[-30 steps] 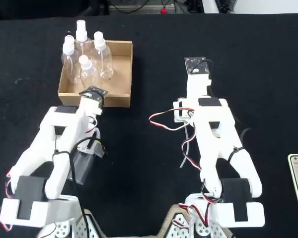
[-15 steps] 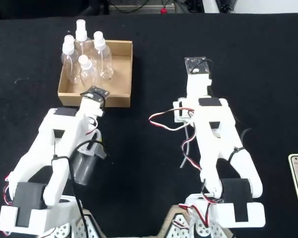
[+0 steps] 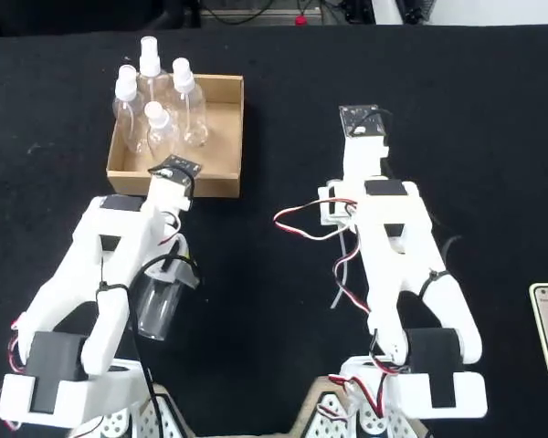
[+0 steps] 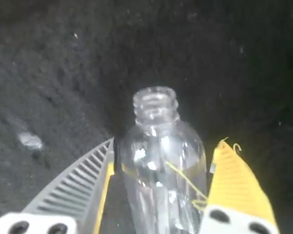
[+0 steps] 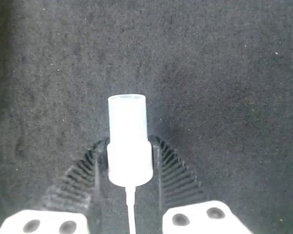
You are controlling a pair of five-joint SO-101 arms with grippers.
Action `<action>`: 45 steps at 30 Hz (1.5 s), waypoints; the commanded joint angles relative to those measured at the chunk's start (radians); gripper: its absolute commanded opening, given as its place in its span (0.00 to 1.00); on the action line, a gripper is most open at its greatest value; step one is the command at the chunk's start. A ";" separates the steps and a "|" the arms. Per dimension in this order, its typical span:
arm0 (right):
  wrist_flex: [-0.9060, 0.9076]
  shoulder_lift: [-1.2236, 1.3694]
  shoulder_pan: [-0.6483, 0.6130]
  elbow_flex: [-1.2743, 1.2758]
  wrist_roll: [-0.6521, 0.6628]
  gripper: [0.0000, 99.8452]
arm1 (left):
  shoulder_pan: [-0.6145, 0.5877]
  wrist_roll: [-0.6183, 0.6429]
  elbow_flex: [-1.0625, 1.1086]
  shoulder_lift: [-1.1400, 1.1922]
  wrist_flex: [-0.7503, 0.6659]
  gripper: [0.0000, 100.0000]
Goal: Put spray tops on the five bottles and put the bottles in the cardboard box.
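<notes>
The left claw (image 4: 166, 146) is closed round an uncapped clear bottle (image 3: 160, 306), just on the near side of the cardboard box (image 3: 221, 179). Four bottles (image 3: 155, 100) with spray tops on stand in the box's far left part. Right of the box, well apart, the right claw (image 5: 128, 146) pinches a white spray top (image 5: 127, 117) over the black table (image 3: 475, 109).

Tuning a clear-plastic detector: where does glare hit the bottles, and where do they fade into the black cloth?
Left wrist view: the uncapped bottle carries small white highlights, its body nearly fading into the cloth. High view: it is a faint grey sheen; the capped bottles stand out against the cardboard box. Right wrist view: the spray top is evenly lit, without glare.
</notes>
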 commanded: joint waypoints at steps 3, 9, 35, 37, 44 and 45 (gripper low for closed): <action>-0.018 -0.002 0.015 -0.002 0.006 0.01 | 0.004 0.009 0.022 -0.015 -0.071 0.31; -0.018 -0.002 0.015 -0.002 0.006 0.01 | 0.005 -0.003 0.044 -0.012 -0.075 0.31; 0.221 -0.125 0.017 -0.252 -0.034 0.01 | 0.016 -0.003 0.067 -0.276 -0.068 0.15; 0.259 -0.148 0.012 -0.318 -0.048 0.01 | 0.016 0.002 0.071 -0.350 -0.068 0.15; 0.394 -0.173 0.011 -0.588 -0.224 0.01 | 0.048 0.049 0.071 -0.511 -0.071 0.15; 0.397 -0.174 0.011 -0.613 -0.258 0.01 | 0.070 0.054 0.079 -0.520 -0.071 0.15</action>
